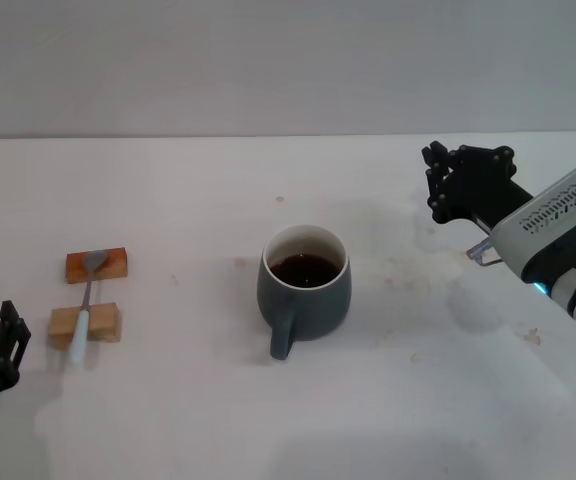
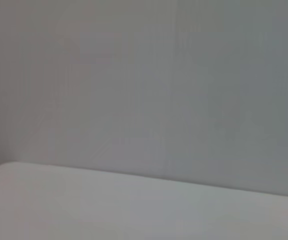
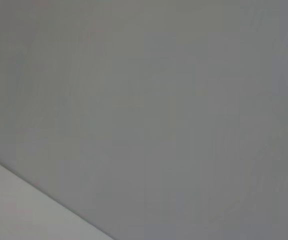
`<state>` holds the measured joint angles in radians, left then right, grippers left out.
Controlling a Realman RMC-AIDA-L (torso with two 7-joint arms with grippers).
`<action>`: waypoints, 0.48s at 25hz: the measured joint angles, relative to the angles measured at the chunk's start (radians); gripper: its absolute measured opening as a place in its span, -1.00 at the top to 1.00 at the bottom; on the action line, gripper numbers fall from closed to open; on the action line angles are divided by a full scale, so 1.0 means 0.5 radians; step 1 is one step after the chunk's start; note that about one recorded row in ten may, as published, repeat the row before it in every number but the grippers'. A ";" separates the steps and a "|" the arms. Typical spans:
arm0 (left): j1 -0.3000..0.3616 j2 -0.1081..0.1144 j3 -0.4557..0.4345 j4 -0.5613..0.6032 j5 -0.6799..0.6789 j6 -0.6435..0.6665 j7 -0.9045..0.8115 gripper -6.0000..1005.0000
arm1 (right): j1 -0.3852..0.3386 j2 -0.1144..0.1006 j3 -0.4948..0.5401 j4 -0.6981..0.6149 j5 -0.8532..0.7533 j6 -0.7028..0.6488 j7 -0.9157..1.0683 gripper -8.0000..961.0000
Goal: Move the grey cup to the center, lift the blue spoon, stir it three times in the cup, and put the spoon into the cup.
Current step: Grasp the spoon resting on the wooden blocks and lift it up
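Observation:
The grey cup (image 1: 305,287) stands upright in the middle of the table in the head view, holding dark liquid, its handle turned toward the front. Far to its left, the blue spoon (image 1: 85,310) lies across two small wooden blocks, bowl on the orange one (image 1: 97,266), handle on the tan one (image 1: 86,324). My left gripper (image 1: 8,328) sits low at the front left, just left of the spoon's handle end. My right gripper (image 1: 450,175) hovers shut and empty at the back right, well apart from the cup. Both wrist views show only wall and bare table.
The white table (image 1: 418,400) carries faint stains right of the cup. A grey wall (image 1: 288,60) runs along the table's far edge.

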<state>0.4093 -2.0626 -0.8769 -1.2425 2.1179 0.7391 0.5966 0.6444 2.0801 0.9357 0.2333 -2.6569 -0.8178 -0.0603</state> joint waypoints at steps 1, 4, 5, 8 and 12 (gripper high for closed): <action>0.004 0.000 0.011 0.000 -0.007 -0.002 0.001 -0.46 | 0.002 0.000 0.000 0.000 -0.002 0.000 -0.004 0.88; -0.008 -0.001 0.060 0.024 -0.050 0.000 0.003 -0.45 | 0.004 0.000 0.000 0.002 -0.003 0.001 -0.007 0.88; -0.013 -0.001 0.077 0.031 -0.067 0.010 0.003 -0.45 | 0.004 0.000 0.000 0.003 -0.003 0.001 -0.008 0.88; -0.017 0.001 0.116 0.038 -0.090 0.051 0.001 -0.45 | 0.004 0.000 0.000 0.003 -0.004 0.001 -0.008 0.88; -0.018 0.000 0.168 0.039 -0.092 0.101 -0.001 -0.45 | 0.004 0.000 0.000 0.003 -0.006 0.001 -0.008 0.88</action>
<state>0.4004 -2.0625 -0.7930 -1.2232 2.0721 0.7897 0.5959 0.6462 2.0800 0.9357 0.2348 -2.6598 -0.8175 -0.0645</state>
